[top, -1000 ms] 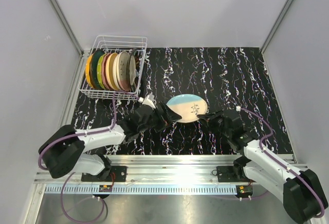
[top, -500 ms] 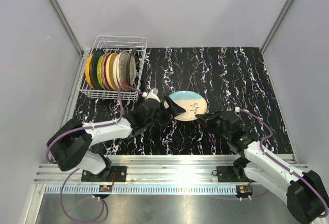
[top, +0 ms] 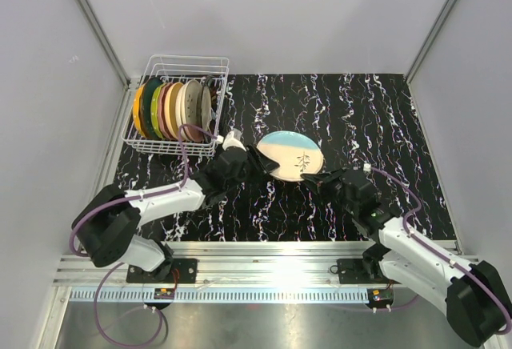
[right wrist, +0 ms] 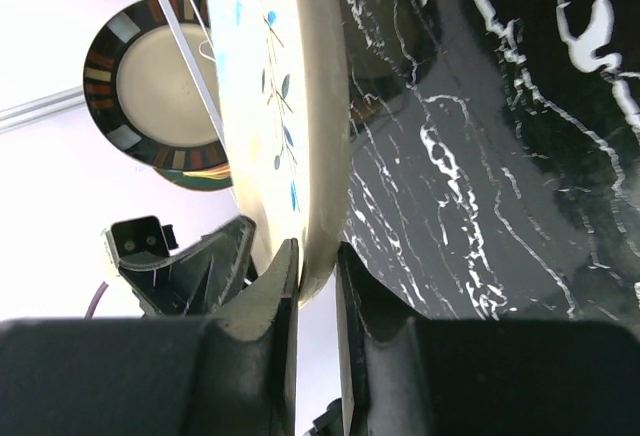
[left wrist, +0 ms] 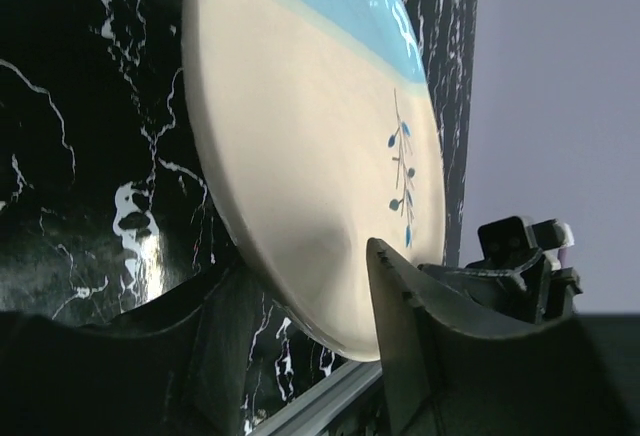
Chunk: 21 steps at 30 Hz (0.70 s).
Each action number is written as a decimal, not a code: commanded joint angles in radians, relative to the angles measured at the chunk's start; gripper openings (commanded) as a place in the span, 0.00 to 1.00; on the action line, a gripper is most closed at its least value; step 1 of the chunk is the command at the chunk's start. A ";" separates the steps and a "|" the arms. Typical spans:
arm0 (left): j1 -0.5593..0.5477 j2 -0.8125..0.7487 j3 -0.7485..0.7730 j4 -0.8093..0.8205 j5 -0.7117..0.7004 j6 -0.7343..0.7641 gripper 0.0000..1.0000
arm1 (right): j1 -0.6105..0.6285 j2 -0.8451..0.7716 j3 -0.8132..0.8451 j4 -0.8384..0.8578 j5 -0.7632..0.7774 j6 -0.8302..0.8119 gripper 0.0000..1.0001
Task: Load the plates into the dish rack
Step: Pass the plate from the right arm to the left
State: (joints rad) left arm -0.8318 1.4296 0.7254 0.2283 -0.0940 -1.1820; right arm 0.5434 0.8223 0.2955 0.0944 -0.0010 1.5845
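A cream plate with a blue band and a leaf sprig (top: pixel 292 155) is held tilted above the black marble table (top: pixel 360 109). My right gripper (top: pixel 314 181) is shut on its near right rim; in the right wrist view both fingers pinch the plate (right wrist: pixel 270 86) edge at the gripper (right wrist: pixel 318 251). My left gripper (top: pixel 258 161) straddles the plate's left rim. In the left wrist view the plate (left wrist: pixel 310 126) sits between the jaws of the gripper (left wrist: pixel 300 261), with the table showing behind it. The white wire dish rack (top: pixel 188 58) at the far left holds several upright plates (top: pixel 172 110).
A dark-rimmed plate (right wrist: pixel 155 81) in the rack shows beyond the held plate in the right wrist view. Grey walls close in the table on three sides. A metal rail (top: pixel 264 249) with both arm bases runs along the near edge.
My left arm has reached back to the plate's left rim and its jaws have narrowed around it. The plate has risen slightly and shifted back, still in the right gripper.
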 commanded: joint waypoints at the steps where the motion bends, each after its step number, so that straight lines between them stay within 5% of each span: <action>1: 0.011 -0.063 0.054 0.201 -0.075 0.028 0.45 | 0.023 0.026 0.097 0.191 -0.094 0.000 0.00; 6: 0.020 -0.090 0.028 0.365 -0.081 0.067 0.26 | 0.023 0.060 0.134 0.183 -0.123 -0.023 0.00; 17: 0.036 -0.066 -0.066 0.713 0.026 0.102 0.40 | 0.026 0.143 0.208 0.189 -0.159 -0.053 0.00; 21: 0.051 -0.063 -0.037 0.669 0.080 0.110 0.20 | 0.026 0.152 0.212 0.188 -0.160 -0.061 0.00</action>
State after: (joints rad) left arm -0.7677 1.3827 0.6434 0.6853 -0.1383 -1.0985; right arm 0.5434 0.9756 0.4397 0.1692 -0.0776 1.5887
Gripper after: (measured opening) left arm 0.296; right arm 0.215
